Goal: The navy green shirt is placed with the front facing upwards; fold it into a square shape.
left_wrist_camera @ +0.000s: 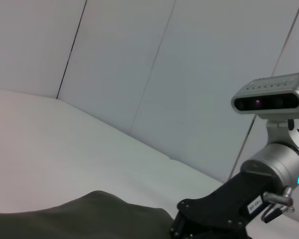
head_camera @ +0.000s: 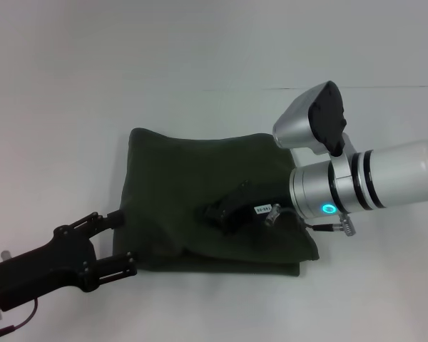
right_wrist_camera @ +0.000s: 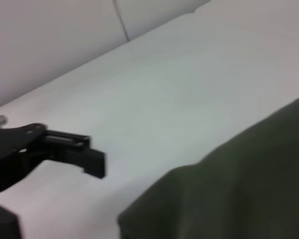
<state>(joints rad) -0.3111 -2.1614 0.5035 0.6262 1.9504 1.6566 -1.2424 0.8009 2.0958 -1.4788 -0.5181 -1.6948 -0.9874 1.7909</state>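
Note:
The navy green shirt (head_camera: 185,178) lies folded into a rough rectangle in the middle of the white table, plain dark side up, with no lettering showing. My left gripper (head_camera: 126,239) is open at the shirt's near left edge, its fingertips level with the cloth border. My right gripper (head_camera: 212,214) is down on the middle of the shirt, its black tip against the fabric. The left wrist view shows a shirt edge (left_wrist_camera: 89,214) and the right gripper (left_wrist_camera: 189,226) beyond it. In the right wrist view the shirt (right_wrist_camera: 239,189) lies across from one of the left gripper's fingers (right_wrist_camera: 72,149).
The white table (head_camera: 200,57) stretches bare around the shirt on all sides. A pale panelled wall (left_wrist_camera: 139,59) rises behind the table's far edge.

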